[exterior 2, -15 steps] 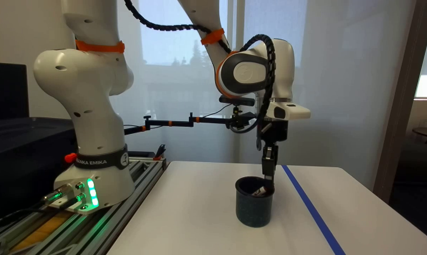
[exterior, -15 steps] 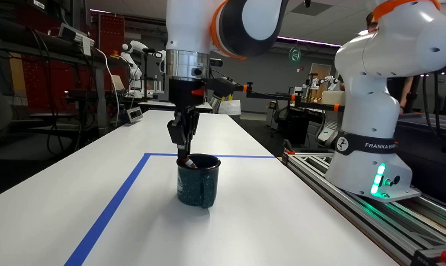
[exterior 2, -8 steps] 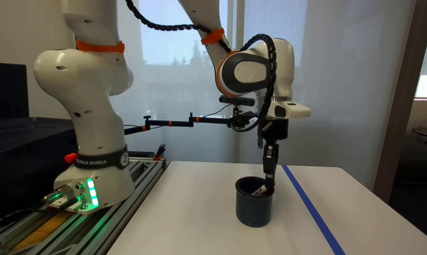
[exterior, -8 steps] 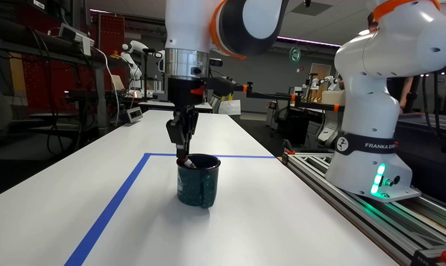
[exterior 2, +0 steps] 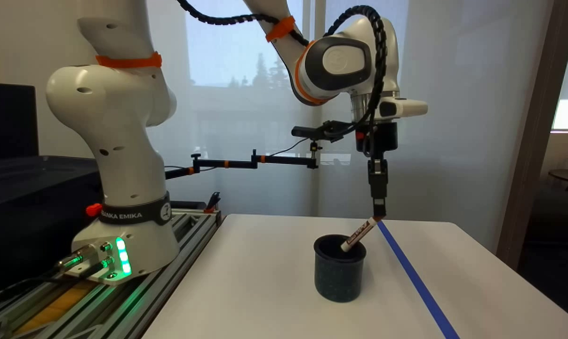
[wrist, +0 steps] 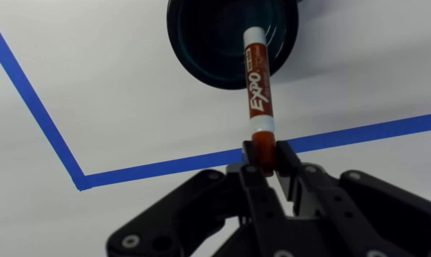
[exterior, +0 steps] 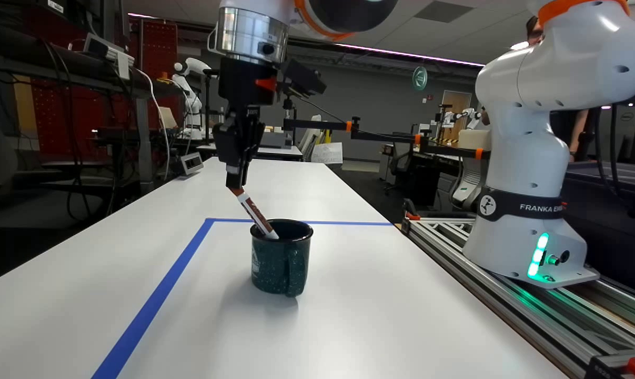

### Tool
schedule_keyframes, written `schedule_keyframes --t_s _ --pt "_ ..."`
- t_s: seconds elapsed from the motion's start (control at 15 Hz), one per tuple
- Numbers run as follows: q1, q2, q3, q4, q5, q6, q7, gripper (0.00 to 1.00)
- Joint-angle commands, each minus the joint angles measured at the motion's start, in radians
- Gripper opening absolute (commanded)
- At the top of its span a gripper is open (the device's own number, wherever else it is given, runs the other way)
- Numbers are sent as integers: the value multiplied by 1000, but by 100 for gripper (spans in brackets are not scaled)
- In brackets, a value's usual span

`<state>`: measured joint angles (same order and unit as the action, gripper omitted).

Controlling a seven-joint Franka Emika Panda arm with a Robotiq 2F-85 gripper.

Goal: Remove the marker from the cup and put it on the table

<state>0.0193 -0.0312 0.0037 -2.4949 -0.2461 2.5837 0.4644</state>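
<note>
One marker (wrist: 260,98) between fingers (wrist: 287,159); aslant

The marker (wrist: 259,84) is red-brown with white lettering, a white end and a white band next to its rust-coloured cap, the cup (exterior: 279,263) dark green with pale speckles and a black rim, the fingers (wrist: 287,156) black, the tabletop (exterior: 380,316) white, and the tape (exterior: 156,300) plain blue.

In an exterior view, a smooth white table (exterior: 380,316) carries an upright, dark green, white-speckled cylindrical mug (exterior: 273,263); flat blue tape (exterior: 159,295) runs left of the mug and turns right on the mug's far side.
</note>
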Motion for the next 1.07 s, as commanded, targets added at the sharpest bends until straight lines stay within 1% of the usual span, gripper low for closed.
schedule_keyframes --t_s 0.0,0.27,0.47,0.8,0.93,1.0 --pt "-15 -112 11 -25 -15 -63 33 4" --pt "-73 -189 4 -60 -45 -127 73 4" --pt "-130 -213 -12 -100 -52 -152 74 4" --pt "-214 -191 -55 -168 -59 -122 44 4" --pt "-243 -176 -72 -192 -83 -90 45 4" --pt "-262 -165 -80 -207 -114 -58 53 4"
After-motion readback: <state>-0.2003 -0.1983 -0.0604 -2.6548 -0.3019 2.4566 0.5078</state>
